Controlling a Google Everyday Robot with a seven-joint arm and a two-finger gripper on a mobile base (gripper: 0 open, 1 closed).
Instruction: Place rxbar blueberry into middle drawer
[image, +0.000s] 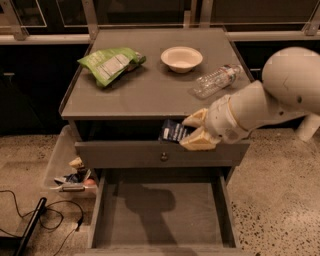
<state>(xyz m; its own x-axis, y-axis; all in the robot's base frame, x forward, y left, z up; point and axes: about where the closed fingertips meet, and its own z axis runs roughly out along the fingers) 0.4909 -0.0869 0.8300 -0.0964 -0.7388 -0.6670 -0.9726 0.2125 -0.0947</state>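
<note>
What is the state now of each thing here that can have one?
gripper: shut on the rxbar blueberry, at the cabinet's front edge.
rxbar blueberry: held in the air, not yet in the drawer.
middle drawer: pulled open, floor bare.
bowl: upright, empty.
bottle: lying on its side.
green snack bag: lying flat, label up.

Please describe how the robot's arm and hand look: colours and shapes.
The arm is smooth, rounded and off-white, with a bulbous joint. The hand, at the table's front edge, has two tan wedge-shaped fingers. No cables show, only small dark dots.
</note>
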